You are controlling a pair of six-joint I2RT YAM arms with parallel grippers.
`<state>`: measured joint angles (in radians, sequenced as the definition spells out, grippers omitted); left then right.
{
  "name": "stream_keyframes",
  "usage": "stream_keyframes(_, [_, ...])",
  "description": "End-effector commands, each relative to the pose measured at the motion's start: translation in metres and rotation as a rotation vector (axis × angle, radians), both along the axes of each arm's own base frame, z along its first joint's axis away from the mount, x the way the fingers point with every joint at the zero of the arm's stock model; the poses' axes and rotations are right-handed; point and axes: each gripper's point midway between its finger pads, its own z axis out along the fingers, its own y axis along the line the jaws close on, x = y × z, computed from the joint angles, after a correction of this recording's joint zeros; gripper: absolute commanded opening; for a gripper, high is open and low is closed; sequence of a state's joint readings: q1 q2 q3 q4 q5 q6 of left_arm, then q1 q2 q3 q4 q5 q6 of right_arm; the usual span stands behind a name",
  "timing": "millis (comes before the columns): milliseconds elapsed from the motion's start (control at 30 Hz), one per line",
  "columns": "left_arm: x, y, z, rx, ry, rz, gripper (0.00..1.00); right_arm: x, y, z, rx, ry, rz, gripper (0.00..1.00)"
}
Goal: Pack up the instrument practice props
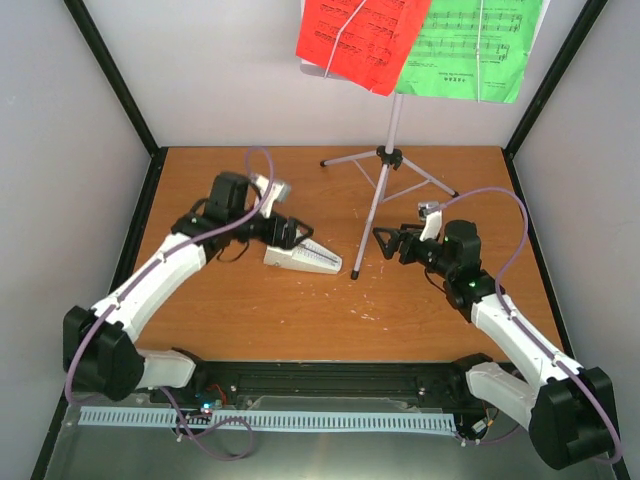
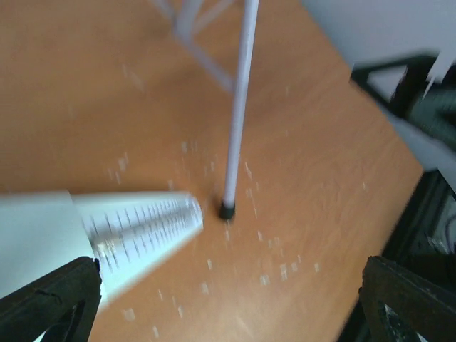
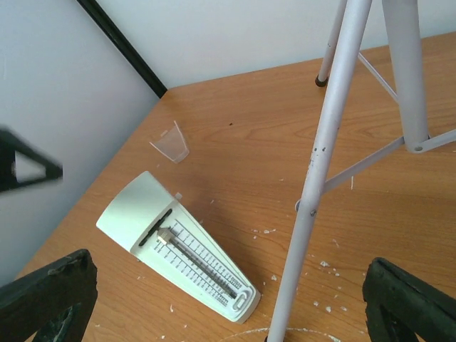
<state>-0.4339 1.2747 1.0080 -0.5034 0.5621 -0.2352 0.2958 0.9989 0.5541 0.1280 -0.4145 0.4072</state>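
Metronome: the white metronome (image 1: pixel 302 260) lies on its side on the table (image 1: pixel 300 325), left of centre.
Long axis: roughly left to right, wide base by the left gripper (image 1: pixel 292 236), narrow tip pointing at the foot of the music stand (image 1: pixel 385 170).
Nearer arm: left; the right gripper (image 1: pixel 388 243) sits beyond the stand's front leg.
Left gripper: jaws spread wide and empty; the metronome lies off-centre, close to one finger.
Right gripper: wide open, empty.
Left arm pose: reaching forward, elbow bent, wrist turned rightward and well above the table.
Pages: red page (image 1: pixel 355 35) and green page (image 1: pixel 470 50) on the stand.
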Motion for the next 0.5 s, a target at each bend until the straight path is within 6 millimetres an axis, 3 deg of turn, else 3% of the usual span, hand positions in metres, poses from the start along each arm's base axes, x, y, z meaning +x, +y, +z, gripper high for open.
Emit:
stream_keyframes(0, [0.057, -0.002, 0.015, 0.130, -0.172, -0.006, 0.99, -0.006, -0.003, -0.002, -0.005, 0.002, 0.000, 1.00])
stream_keyframes(133, [0.114, 0.000, -0.021, 0.181, -0.099, 0.012, 0.99, -0.014, -0.002, 0.002, 0.010, 0.001, 0.012, 1.00])
stream_keyframes(267, [0.146, 0.006, -0.047, 0.182, -0.013, 0.020, 0.99, -0.023, -0.004, 0.001, 0.019, 0.001, 0.013, 1.00])
stream_keyframes(367, [0.153, 0.010, -0.068, 0.207, 0.035, 0.035, 0.99, -0.029, -0.007, -0.003, 0.023, 0.005, 0.008, 1.00])
stream_keyframes(467, [0.136, 0.005, -0.086, 0.170, 0.128, 0.001, 1.00, -0.033, -0.008, -0.007, 0.022, 0.007, 0.008, 1.00])
